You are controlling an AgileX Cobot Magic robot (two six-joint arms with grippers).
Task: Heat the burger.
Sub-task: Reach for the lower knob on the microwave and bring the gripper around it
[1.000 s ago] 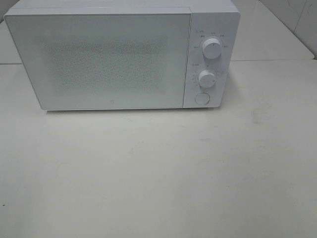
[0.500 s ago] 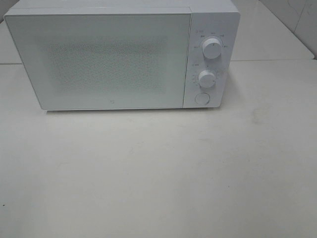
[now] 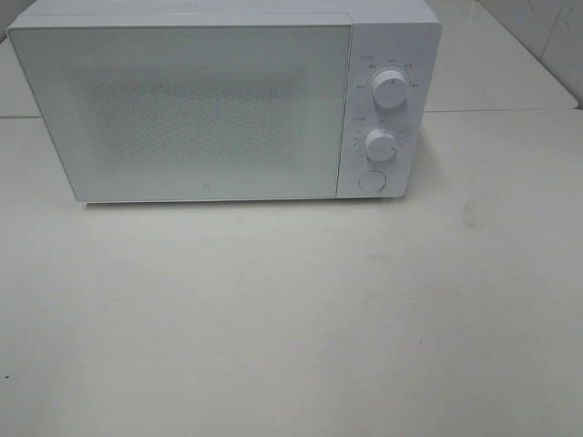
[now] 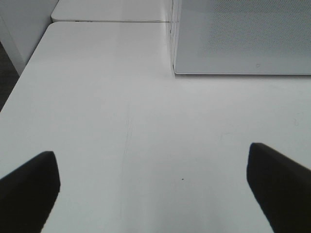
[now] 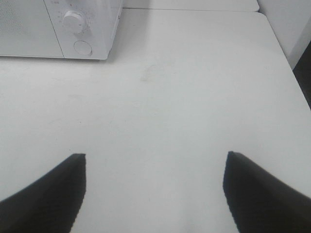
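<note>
Nothing's moved since a second ago: microwave (image 3: 182, 109) sits shut at the back edge of the table (image 3: 291, 319), left gripper (image 4: 150, 155) and right gripper (image 5: 155, 156) both gaping, empty, can't tell where the burger is

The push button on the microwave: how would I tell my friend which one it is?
Find the big white microwave on the table. On the narrow panel right of its door, three round things stack up. The button is the lowest: flat and plain, while the two knobs above stick out with marks around them.
</note>
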